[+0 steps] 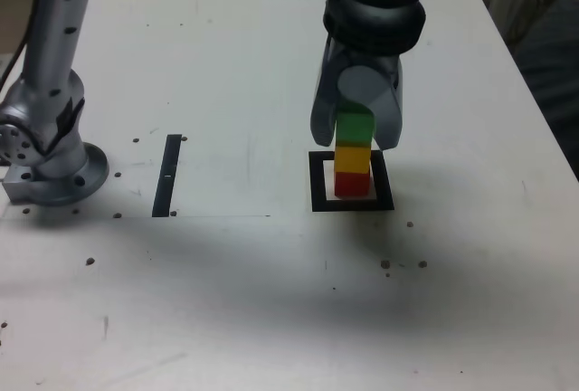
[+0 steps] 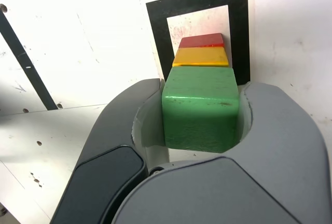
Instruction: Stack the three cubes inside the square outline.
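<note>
**A:** Exterior view had the white worktop (image 1: 271, 300), then the end effector (image 1: 355, 133) over the square outline (image 1: 351, 182) — was it clamped?

**B:** Yep, clamped on the green cube (image 2: 201, 107), which sat on the yellow cube (image 2: 201, 57), with the red cube (image 2: 202, 41) at the bottom inside the outline.

Three cubes stacked in one upright column: red cube (image 1: 352, 183) at bottom, yellow cube (image 1: 353, 157) on it, green cube (image 1: 355, 127) on top, about the same size as the others. Green one sits clamped between the claw's (image 1: 355, 134) two grey jaws. Stack stands on the white centre of the square outline (image 1: 319, 201), a thick black frame lying flat on the table (image 1: 253, 300). Edges roughly aligned, no visible tilt.
</note>
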